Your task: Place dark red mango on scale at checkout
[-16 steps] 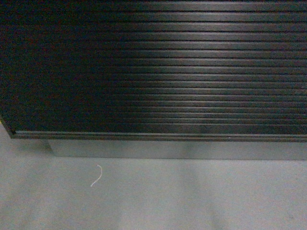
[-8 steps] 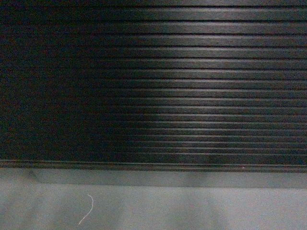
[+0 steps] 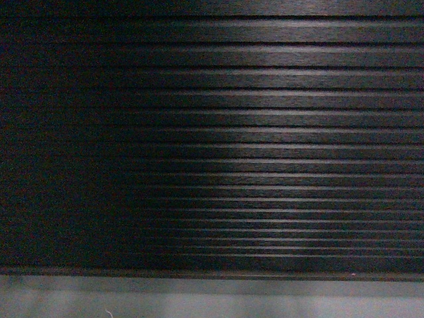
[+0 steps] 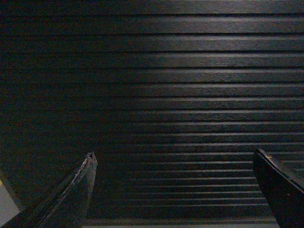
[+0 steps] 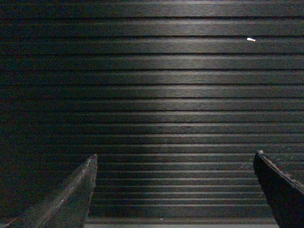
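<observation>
The checkout's (image 3: 265, 132) black front of horizontal ribbed slats fills the head view, and both wrist views show the same slats (image 4: 166, 85) (image 5: 166, 85) close up. The dark red mango and the scale are out of view. My left gripper (image 4: 173, 156) is open, its two dark fingers far apart with only slats behind them. My right gripper (image 5: 173, 156) is open too, with nothing between its fingers. Neither gripper shows in the head view.
A strip of grey floor (image 3: 212, 301) runs under the counter's bottom edge in the head view. A bit of pale floor (image 4: 5, 204) shows at the lower left of the left wrist view. A small white speck (image 5: 251, 40) sits on one slat.
The counter front has slid down and grown in the head view. The floor strip has shrunk, and the white string on the floor has nearly left the bottom edge.
</observation>
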{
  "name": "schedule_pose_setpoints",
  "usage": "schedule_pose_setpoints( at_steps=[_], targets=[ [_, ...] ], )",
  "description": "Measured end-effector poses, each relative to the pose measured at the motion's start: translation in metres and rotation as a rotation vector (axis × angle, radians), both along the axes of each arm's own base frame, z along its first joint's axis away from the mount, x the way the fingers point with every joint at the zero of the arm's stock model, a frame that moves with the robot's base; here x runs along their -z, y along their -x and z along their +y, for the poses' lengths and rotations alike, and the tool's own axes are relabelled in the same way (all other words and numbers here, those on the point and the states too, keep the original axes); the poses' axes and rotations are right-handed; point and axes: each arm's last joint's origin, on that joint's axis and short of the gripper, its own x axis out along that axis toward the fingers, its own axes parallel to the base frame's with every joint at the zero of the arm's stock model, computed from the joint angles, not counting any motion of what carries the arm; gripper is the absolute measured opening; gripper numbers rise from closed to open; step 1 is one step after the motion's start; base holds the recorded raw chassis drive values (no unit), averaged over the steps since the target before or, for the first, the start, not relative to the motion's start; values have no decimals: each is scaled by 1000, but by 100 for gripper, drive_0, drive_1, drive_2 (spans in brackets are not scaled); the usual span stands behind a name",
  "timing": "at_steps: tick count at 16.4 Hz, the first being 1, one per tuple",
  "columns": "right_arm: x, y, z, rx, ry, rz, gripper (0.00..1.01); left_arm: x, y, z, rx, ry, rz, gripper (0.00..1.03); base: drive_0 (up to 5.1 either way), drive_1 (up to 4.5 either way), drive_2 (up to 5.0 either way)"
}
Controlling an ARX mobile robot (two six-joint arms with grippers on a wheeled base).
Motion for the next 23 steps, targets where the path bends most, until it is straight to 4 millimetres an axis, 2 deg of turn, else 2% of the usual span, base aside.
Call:
schedule_pose_setpoints(
  at_steps=[23],
  targets=[
    [0, 0, 0, -1, 0, 0, 98, 0, 0, 0, -2, -1, 0, 98, 0, 0, 0]
  ],
)
